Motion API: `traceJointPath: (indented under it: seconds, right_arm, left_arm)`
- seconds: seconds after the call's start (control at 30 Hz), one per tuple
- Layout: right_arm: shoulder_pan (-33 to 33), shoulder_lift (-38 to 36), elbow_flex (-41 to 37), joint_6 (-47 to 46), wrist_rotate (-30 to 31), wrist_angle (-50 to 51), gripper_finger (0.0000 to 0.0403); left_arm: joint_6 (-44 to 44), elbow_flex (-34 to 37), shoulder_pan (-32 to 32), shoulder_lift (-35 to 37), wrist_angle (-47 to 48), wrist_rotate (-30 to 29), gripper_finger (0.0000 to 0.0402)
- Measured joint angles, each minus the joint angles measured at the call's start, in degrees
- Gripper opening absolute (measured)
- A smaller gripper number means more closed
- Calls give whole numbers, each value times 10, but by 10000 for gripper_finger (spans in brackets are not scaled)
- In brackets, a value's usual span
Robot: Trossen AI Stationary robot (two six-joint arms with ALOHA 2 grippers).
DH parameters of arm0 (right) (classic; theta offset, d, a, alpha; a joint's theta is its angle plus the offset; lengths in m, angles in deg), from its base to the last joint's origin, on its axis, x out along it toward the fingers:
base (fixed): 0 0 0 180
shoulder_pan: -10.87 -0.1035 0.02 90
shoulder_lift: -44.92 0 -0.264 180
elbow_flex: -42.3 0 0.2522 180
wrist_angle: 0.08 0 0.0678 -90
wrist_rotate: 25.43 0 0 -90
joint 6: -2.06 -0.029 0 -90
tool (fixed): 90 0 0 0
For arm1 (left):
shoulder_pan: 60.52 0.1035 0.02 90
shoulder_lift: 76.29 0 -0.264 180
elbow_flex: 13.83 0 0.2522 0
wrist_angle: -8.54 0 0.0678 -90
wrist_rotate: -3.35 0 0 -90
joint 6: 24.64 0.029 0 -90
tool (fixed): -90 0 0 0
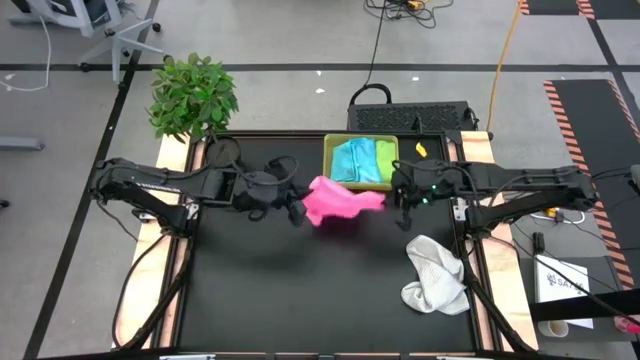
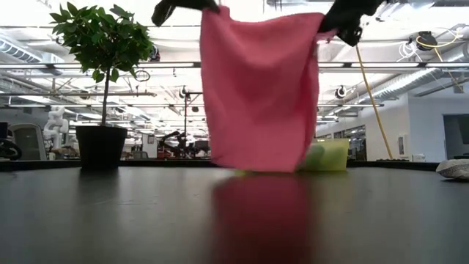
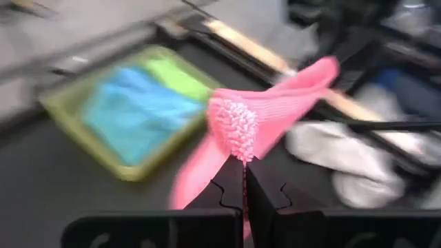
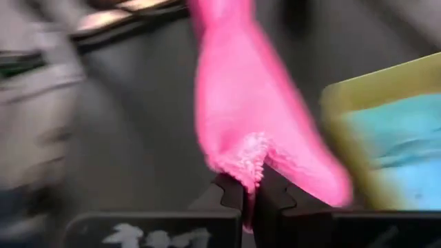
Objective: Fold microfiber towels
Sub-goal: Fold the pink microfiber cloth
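Note:
A pink towel [image 1: 340,203] hangs spread between my two grippers, above the middle of the black table. My left gripper [image 1: 298,211] is shut on its left upper corner and my right gripper [image 1: 396,197] is shut on its right upper corner. In the low view the towel [image 2: 260,95] hangs as a flat sheet. Its lower edge is at or just above the tabletop; I cannot tell which. A blue towel [image 1: 352,160] and a lime green towel [image 1: 384,158] lie in the yellow-green tray [image 1: 360,137]. A white towel [image 1: 437,272] lies crumpled on the table at the near right. My left gripper [image 3: 244,182] pinches the towel's upper corner [image 3: 236,134] between its two fingers, with a bunched tuft above the fingertips. The towel is lifted and hangs below. My right gripper [image 4: 251,189] pinches the opposite upper corner [image 4: 248,155] between its two fingers. The top edge stretches between the two holds, sagging only slightly.
The tray stands at the table's far middle, just behind the hanging towel. A potted plant [image 1: 193,95] stands at the far left corner. The white towel [image 2: 456,169] lies at the right. The black tabletop [image 1: 260,290] is bare at the near left and middle.

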Motion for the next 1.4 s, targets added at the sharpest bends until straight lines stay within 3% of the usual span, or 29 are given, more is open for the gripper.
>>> traceJointPath:
  seconds: [0.17,0.33,0.6,0.87,1.17,1.3,1.4]
  right_arm:
    - [-46,-3,0,-108,-224,-34,0]
    - [-109,-2,0,-190,-296,-78,0]
    - [-200,34,0,-323,-280,-127,0]
    - [-259,112,0,-399,-283,-164,0]
    - [-194,180,0,-268,-263,-100,0]
    - [-146,198,0,-202,-219,-33,0]
    - [-108,205,0,-142,-153,13,0]
  left_arm:
    - [-58,0,-51,29,5,113,3]
    - [-138,-1,-137,67,6,91,3]
    - [-315,0,-275,55,0,-16,2]
    - [-460,0,-326,-18,-13,-21,1]
    - [-479,1,-279,-63,143,-37,1]
    - [-446,1,-238,-80,210,-37,1]
    - [-410,1,-200,-90,252,-48,2]
